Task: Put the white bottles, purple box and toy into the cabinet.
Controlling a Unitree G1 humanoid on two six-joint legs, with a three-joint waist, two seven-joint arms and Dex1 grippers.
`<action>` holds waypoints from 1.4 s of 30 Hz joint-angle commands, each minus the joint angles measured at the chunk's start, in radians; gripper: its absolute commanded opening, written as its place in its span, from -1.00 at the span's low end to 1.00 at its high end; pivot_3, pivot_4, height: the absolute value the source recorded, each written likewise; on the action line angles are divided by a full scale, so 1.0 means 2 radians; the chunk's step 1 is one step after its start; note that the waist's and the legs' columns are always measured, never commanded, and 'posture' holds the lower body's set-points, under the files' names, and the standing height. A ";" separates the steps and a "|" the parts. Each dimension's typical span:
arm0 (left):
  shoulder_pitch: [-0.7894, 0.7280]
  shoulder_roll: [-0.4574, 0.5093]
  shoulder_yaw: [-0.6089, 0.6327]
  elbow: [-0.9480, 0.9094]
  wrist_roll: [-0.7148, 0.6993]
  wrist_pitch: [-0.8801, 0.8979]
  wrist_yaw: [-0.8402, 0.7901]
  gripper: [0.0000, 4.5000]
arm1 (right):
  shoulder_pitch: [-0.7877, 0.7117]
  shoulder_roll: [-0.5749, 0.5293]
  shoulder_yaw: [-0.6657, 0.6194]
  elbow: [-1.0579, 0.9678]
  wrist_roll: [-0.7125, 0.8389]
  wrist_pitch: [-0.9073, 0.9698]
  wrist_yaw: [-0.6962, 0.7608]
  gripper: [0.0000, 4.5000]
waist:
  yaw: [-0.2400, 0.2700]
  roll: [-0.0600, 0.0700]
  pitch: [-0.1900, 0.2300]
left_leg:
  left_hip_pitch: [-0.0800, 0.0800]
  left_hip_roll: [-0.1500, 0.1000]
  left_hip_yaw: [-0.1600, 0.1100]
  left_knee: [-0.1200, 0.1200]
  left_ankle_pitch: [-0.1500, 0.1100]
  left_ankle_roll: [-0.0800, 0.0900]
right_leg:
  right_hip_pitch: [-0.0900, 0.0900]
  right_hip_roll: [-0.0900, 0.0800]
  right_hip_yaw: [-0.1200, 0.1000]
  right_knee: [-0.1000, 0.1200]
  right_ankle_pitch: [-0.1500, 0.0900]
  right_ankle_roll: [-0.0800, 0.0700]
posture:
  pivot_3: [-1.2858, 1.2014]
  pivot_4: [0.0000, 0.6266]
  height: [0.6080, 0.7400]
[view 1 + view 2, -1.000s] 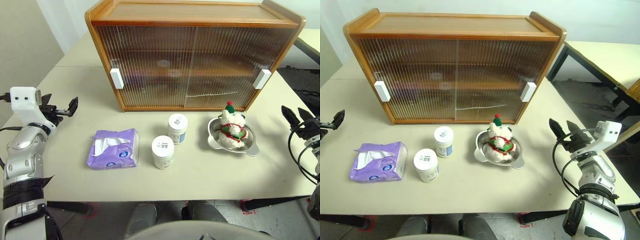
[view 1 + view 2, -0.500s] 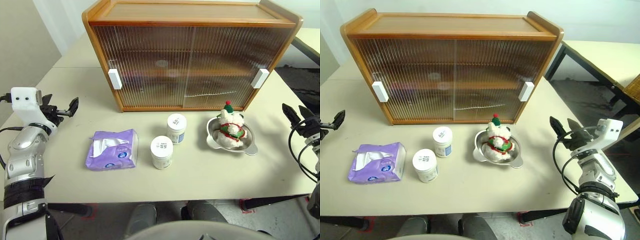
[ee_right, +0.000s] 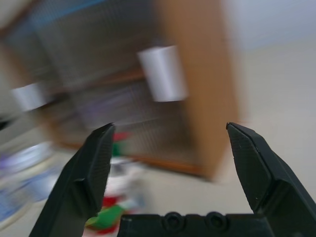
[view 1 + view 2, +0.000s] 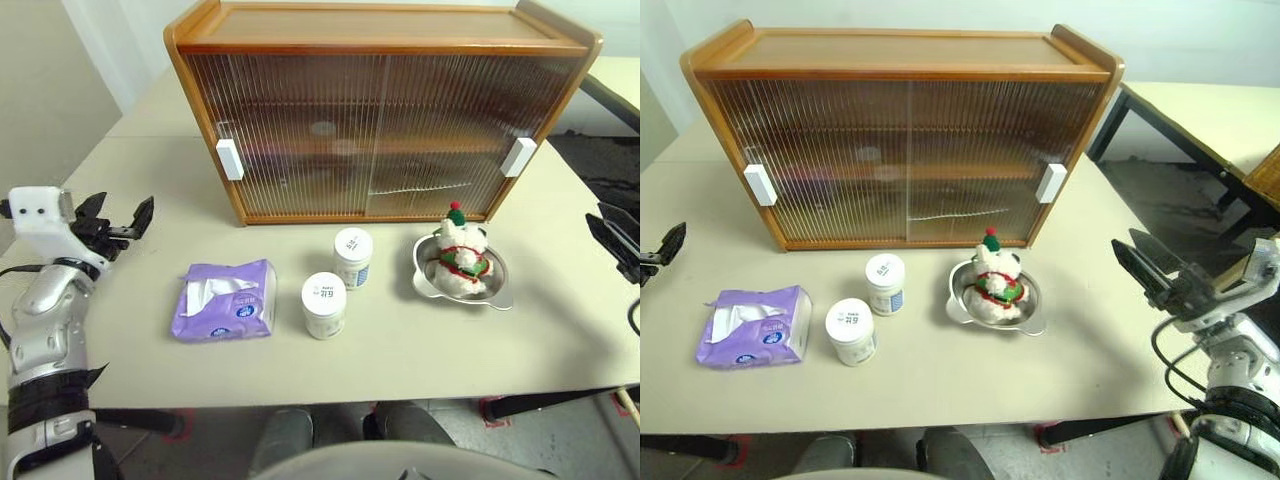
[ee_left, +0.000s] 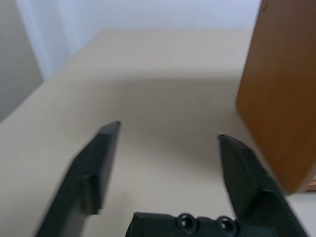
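Swung up and outward since a second ago: right claw [image 4: 1155, 268], jaws spread wide and empty, now pointing across the pale beige desk [image 4: 130, 240] toward the white rectangular handle [image 4: 1050, 183] on the right sliding door. Left claw [image 4: 118, 218] barely shifted, jaws apart and empty, though a little narrower than before. Both ribbed translucent doors of the large orange-brown wooden cabinet [image 4: 380, 30] shut; nothing stowed yet.

Between the two claws, in front of the cabinet: soft lilac tissue pack [image 4: 226, 299], nearest the left claw; two squat white plastic jars with screw lids [image 4: 325, 304] [image 4: 352, 257], side by side but apart; small white plush figure with red-and-green scarf [image 4: 461, 257], seated in a shallow silver metal dish [image 4: 495, 297], nearest the right claw.

Probably all light. Tissue pack squashy, best pinched across its short width. Jars rigid and smooth, likely slippery; grip around the body below the lid. Plush soft; dish rim or handle the firmer hold.
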 commanded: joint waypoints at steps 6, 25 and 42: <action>0.016 0.008 -0.016 -0.109 -0.051 -0.060 -0.123 -0.66 | 0.079 0.017 0.058 -0.242 0.023 0.077 -0.019 1.00 | -0.002 -0.001 0.000 | 0.000 0.000 0.000 0.005 -0.001 0.002 | 0.000 0.000 -0.001 0.000 -0.001 0.002 | -0.02 -0.90 1.00; -0.036 -0.013 -0.071 -0.118 -0.022 -0.019 -0.074 -0.99 | 0.045 0.043 0.098 -0.300 0.023 0.067 -0.047 1.00 | -0.013 0.001 -0.001 | -0.008 -0.001 -0.001 0.008 -0.005 0.005 | -0.006 -0.001 0.000 0.000 0.003 0.006 | -0.05 -0.94 1.00; -0.067 -0.008 -0.089 -0.055 -0.001 -0.019 -0.076 -0.99 | 0.051 0.039 0.099 -0.326 0.029 0.060 -0.050 1.00 | -0.020 0.000 -0.001 | -0.008 -0.001 -0.001 0.010 -0.005 0.005 | -0.006 -0.001 0.000 0.000 0.003 0.008 | -0.08 -0.98 1.00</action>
